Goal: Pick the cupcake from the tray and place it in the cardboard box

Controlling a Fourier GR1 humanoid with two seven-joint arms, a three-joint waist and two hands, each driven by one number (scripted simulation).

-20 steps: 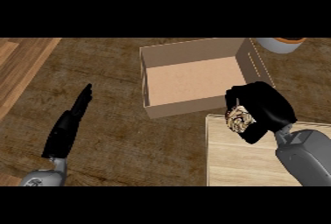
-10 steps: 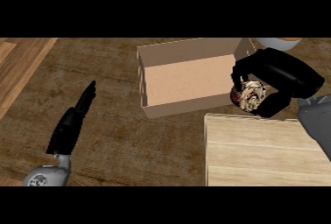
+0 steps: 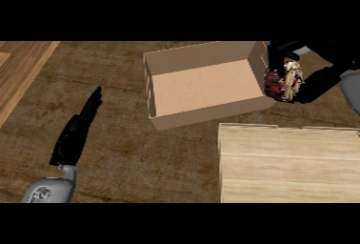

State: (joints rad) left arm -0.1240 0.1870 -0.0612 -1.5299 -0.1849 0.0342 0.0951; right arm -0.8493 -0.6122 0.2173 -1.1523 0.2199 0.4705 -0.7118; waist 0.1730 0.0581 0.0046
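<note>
Right hand [image 3: 320, 78] is curled round the cupcake [image 3: 285, 82] at 2 o'clock, just beside the cardboard box [image 3: 204, 88]. Looks light and squishy, so I'd grip the wrapper base, not the frosting. Left hand [image 3: 77, 136] rests open at 8 o'clock

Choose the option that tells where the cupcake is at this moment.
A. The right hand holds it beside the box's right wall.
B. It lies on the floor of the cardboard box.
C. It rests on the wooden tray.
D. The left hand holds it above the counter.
A: the right hand is curled round the cupcake just outside the right wall of the cardboard box, off the tray.
</note>
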